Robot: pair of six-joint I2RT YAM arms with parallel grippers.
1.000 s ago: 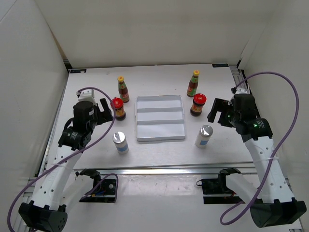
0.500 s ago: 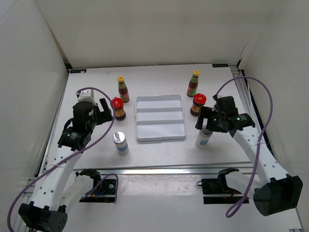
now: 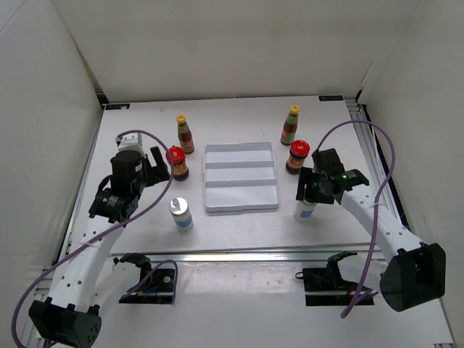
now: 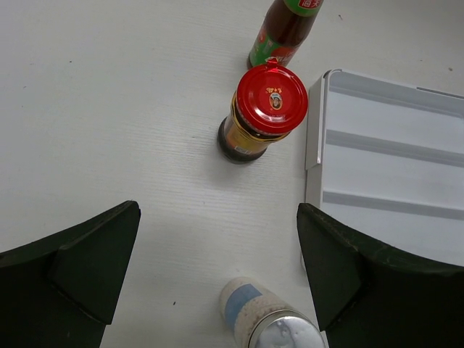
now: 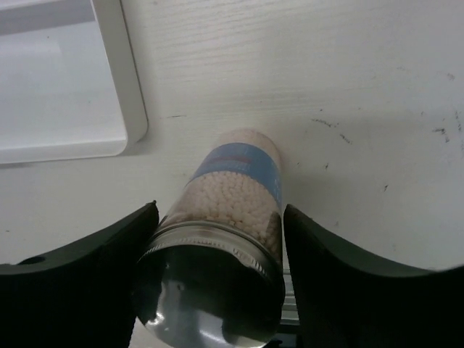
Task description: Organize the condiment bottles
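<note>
White walls close in a pale surface with a ridged tray at its middle and 6 bottles in 2 groups of 3, 1 group on each side of the tray.

The right shaker stands upright on the surface just right of the tray's near right corner, its long axis vertical. The right wrist view looks down along it, so the silver cap sits nearest the lens and the base farthest. The right gripper hangs tilted over it, 1 finger on each side of the cap. Both fingers lie against the cap with no gap showing, so it looks like a grip taken high on the shaker. The base rests on the surface.

From that grip the tray lies directly left, and I judge a lift followed by a short carry left would reach its nearest slot. The right jar stands just beyond the gripper on the far side, so a straight rise is safer than a swing.

The left gripper is spread wide and holds nothing. It hovers between the left jar and the left shaker, well apart from the right shaker across the tray. The right arm is plainly the nearer 1.
</note>
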